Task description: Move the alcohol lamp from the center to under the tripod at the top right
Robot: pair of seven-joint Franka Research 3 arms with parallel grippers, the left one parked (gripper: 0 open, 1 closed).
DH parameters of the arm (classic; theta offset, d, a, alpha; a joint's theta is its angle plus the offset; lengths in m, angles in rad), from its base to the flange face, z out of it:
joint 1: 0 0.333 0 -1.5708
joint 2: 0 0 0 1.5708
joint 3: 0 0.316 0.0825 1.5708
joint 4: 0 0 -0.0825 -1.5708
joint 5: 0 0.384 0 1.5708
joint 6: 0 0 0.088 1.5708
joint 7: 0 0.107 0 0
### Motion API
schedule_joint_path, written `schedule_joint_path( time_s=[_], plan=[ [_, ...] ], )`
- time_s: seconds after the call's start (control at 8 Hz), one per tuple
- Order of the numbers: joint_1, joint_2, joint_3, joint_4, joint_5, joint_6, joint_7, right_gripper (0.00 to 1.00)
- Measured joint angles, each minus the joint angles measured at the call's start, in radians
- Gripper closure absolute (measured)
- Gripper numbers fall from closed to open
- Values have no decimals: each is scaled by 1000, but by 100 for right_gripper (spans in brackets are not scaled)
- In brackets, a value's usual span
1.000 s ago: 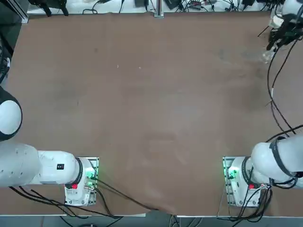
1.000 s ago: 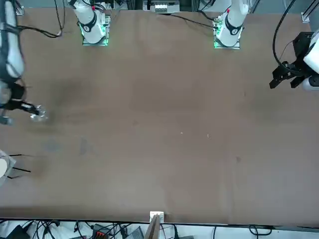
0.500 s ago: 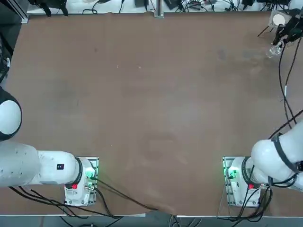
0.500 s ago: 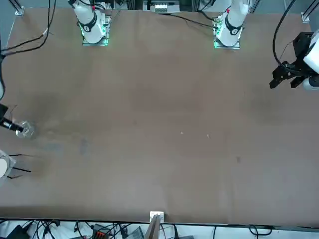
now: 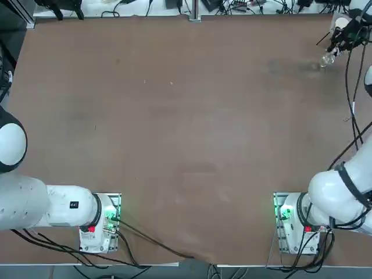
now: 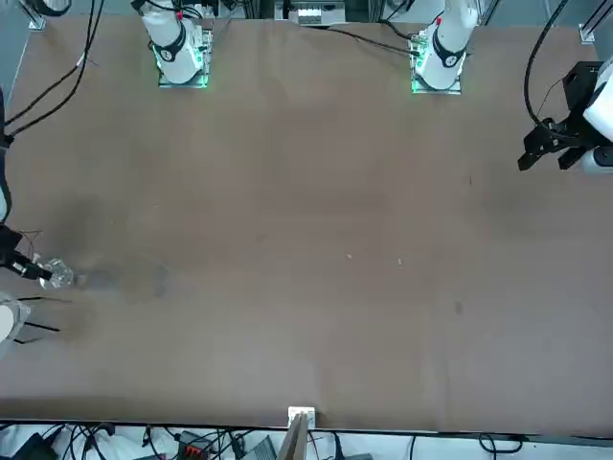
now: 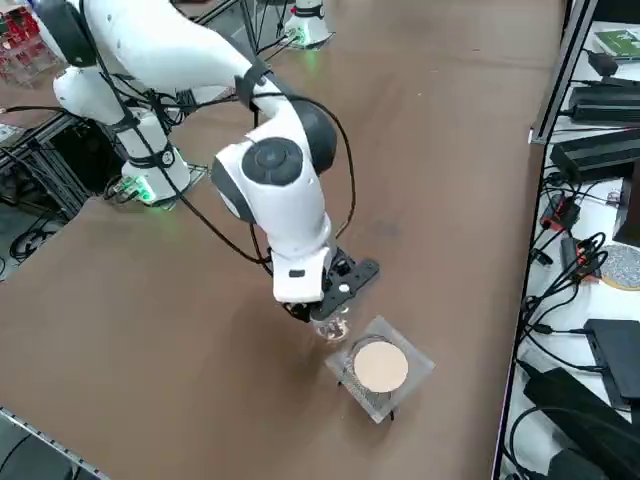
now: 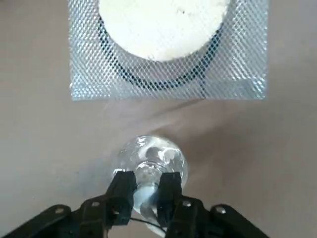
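The alcohol lamp (image 8: 151,158) is a small clear glass bulb, and my right gripper (image 8: 146,186) is shut on its neck. It hangs just beside the tripod (image 8: 166,29), a stand topped by square wire mesh and a round white disc, not beneath it. In the top view the lamp (image 5: 327,59) is near the far right corner, with the gripper (image 5: 335,47) behind it and the tripod (image 5: 342,23) further back. The side view shows the lamp (image 7: 332,327) beside the mesh of the tripod (image 7: 380,367), under the gripper (image 7: 320,312). I cannot tell whether the lamp touches the table.
The table's right edge runs close past the tripod. Beyond it lie black boxes and cables (image 7: 590,150). My arm's black cable (image 5: 349,87) hangs over the right side of the table. Both arm bases (image 5: 293,224) stand at the near edge.
My right gripper has carried the lamp toward the far right corner, closer to the tripod. Its grip on the neck is unchanged.
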Motion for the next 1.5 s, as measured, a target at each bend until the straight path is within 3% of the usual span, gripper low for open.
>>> schedule_joint_path(
  time_s=[0.75,0.88,1.0,1.25,1.38,1.5],
  plan=[
    [4,61,8,49,1,14,25,70],
    [6,63,9,50,1,13,25,59],
    [11,63,9,51,-1,13,25,57],
    [33,58,11,61,-5,-16,25,26],
    [52,42,12,72,-6,-83,25,6],
    [76,7,13,78,-7,-171,27,0]
  ],
)
